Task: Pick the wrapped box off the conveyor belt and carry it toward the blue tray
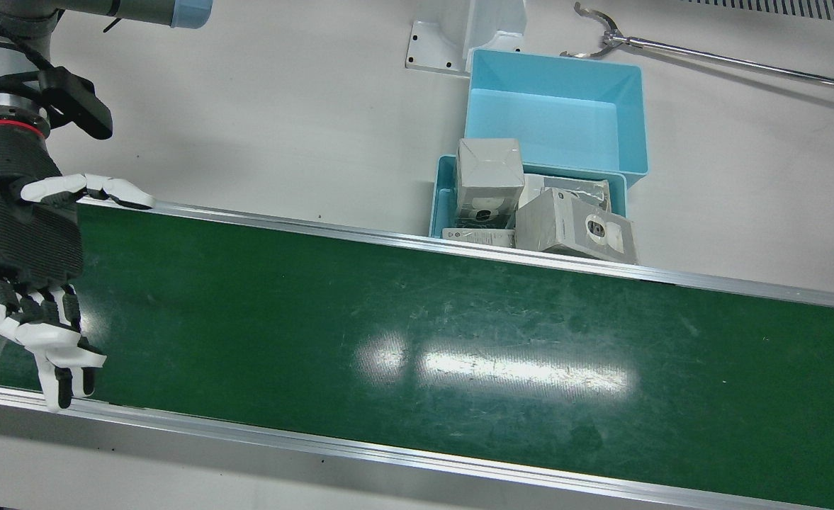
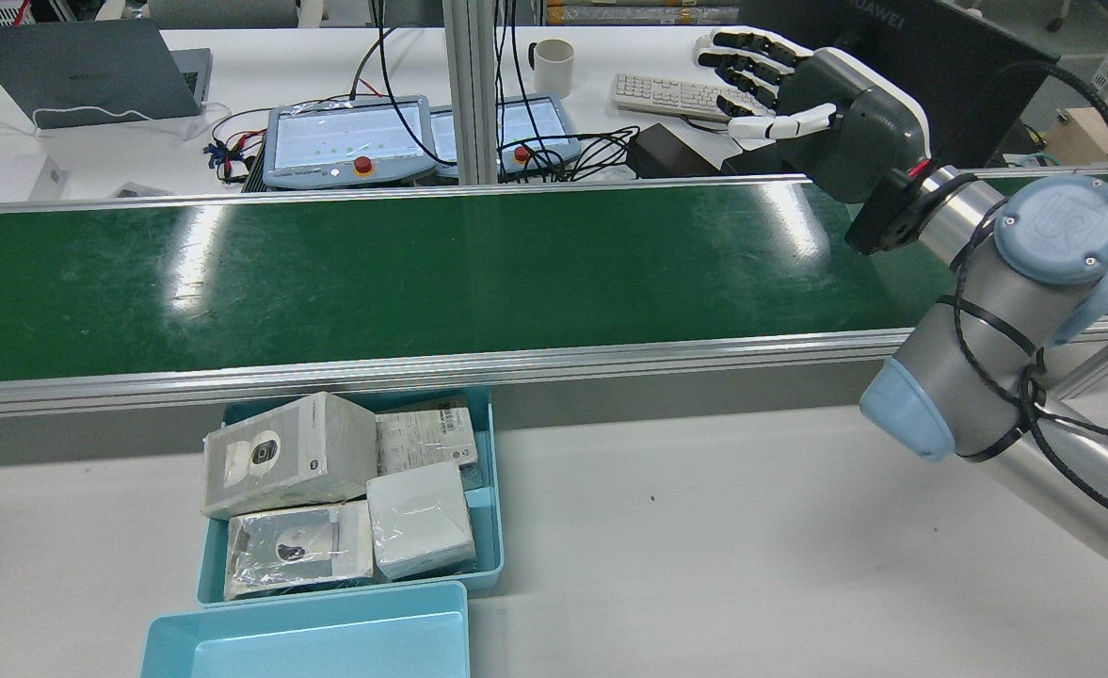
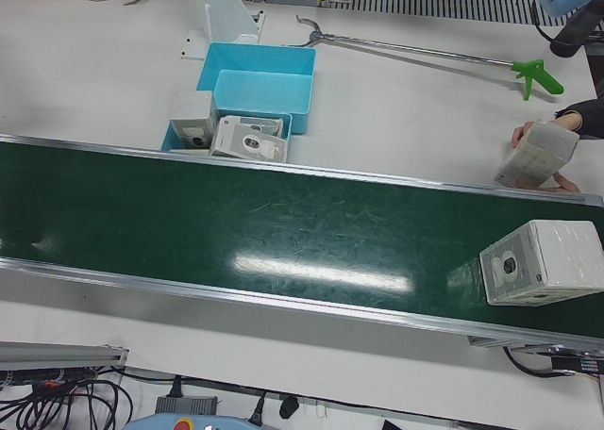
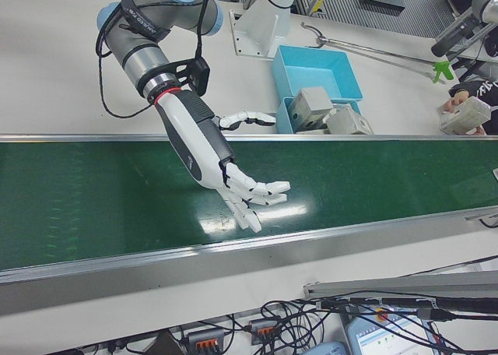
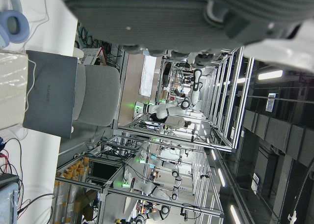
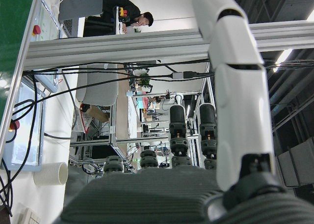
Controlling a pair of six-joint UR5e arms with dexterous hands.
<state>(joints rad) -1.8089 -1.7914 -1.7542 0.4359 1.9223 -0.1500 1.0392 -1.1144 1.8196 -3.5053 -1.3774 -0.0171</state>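
- Front view: the green conveyor belt crosses the white table on a diagonal, framed by aluminium rails.
- Right arm: reaches over the belt; its right hand hovers above the green surface with fingers spread apart and nothing held.
- Left hand: only a dark blurred part of it shows in its own camera, but it is open.
- Blue tray: sits on the table beside the belt's far rail; a second blue tray touching it holds several wrapped boxes.
- Wrapped box: lies on the belt at its far end, well apart from the right hand.
- Person's hands: hold another wrapped box at the belt's edge.
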